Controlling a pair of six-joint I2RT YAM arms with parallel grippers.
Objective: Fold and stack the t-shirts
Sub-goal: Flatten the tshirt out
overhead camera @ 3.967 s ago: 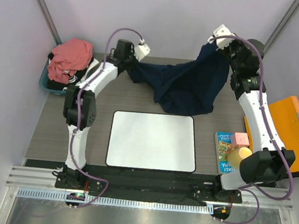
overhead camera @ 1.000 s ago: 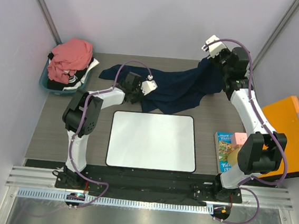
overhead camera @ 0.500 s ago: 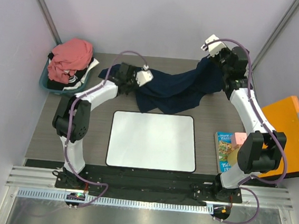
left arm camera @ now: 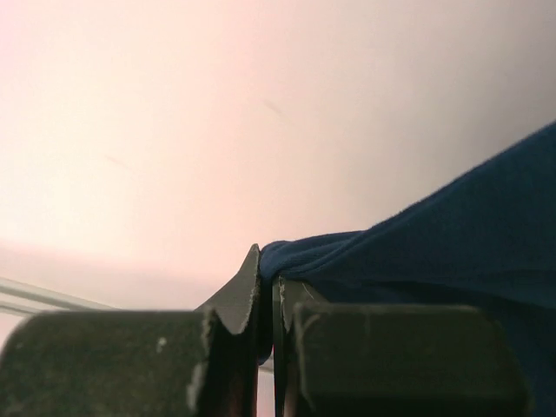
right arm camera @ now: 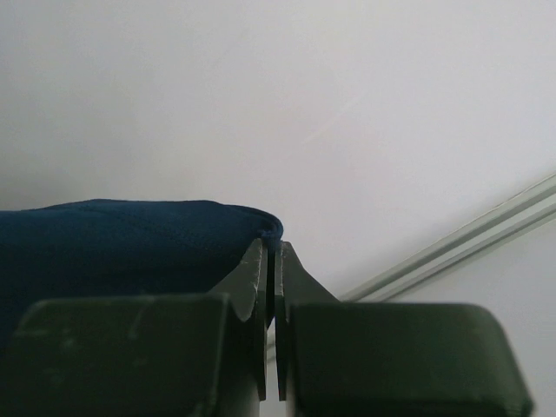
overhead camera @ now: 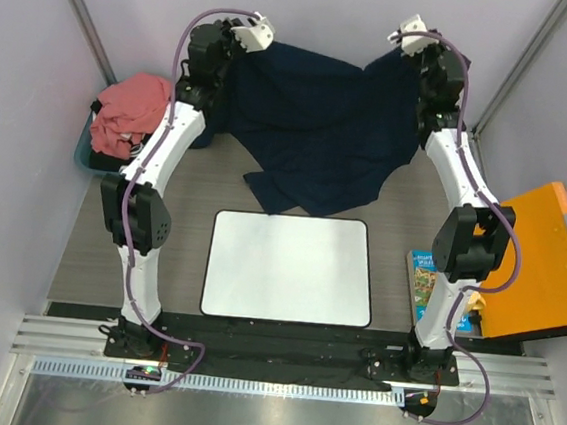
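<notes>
The dark navy blue t-shirt (overhead camera: 317, 125) hangs spread between both raised arms at the back of the table, its lower edge drooping just above the white mat. My left gripper (overhead camera: 241, 46) is shut on one top corner of it; the cloth (left arm camera: 452, 234) is pinched between its fingers (left arm camera: 243, 295). My right gripper (overhead camera: 408, 46) is shut on the other top corner, the navy fabric (right arm camera: 130, 239) folded over the tips. The salmon-pink t-shirt (overhead camera: 133, 108) lies bunched in a bin at the left.
A white rounded mat (overhead camera: 289, 267) lies in the middle of the table. A teal bin (overhead camera: 90, 159) holds more clothes at the left wall. A flat orange panel (overhead camera: 545, 263) and a colourful book (overhead camera: 421, 276) sit at the right.
My left gripper closed on the navy shirt's edge and rose to the back left. The right arm moved back, so the shirt now hangs spread out between them.
</notes>
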